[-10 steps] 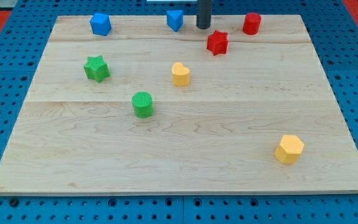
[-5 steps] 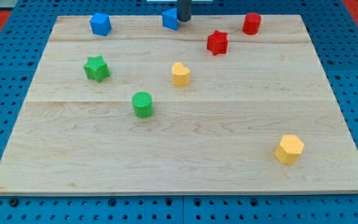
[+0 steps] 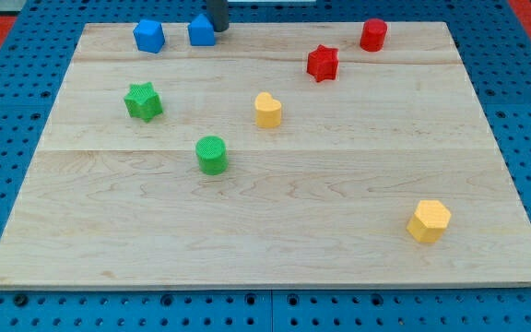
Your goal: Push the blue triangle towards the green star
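Observation:
The blue triangle (image 3: 201,31) lies near the board's top edge, left of centre. My tip (image 3: 218,29) touches its right side; the dark rod goes up out of the view's top. The green star (image 3: 143,100) lies lower and further left, well apart from the triangle. A second blue block (image 3: 148,36), cube-like, sits just left of the triangle, with a small gap between them.
A red star (image 3: 322,62) and a red cylinder (image 3: 372,34) sit at the top right. A yellow heart (image 3: 267,110) and a green cylinder (image 3: 212,154) lie mid-board. A yellow hexagon (image 3: 429,220) sits at the lower right. The wooden board (image 3: 265,231) rests on blue pegboard.
My tip has moved left along the top edge, reached the blue triangle and pushed it left, close to the other blue block. The other blocks have not moved.

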Robot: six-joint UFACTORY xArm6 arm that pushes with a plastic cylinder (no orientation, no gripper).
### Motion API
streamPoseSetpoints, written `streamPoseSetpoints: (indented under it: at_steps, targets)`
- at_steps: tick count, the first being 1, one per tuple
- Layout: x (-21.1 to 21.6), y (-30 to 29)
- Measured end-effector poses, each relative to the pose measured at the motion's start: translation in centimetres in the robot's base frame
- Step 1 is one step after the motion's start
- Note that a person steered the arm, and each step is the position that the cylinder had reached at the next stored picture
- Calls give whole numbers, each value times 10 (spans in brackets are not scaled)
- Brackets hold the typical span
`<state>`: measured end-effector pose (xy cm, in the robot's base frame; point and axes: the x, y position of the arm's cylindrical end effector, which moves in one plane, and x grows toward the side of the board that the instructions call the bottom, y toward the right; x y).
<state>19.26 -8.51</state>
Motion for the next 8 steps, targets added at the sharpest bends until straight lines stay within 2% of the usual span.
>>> streamPoseSetpoints:
  at_steps: [2,5,6,7,8]
  targets:
    - [0,-13]
    - [34,-33]
    - [34,-14]
    - [8,-10]
    - [1,-51]
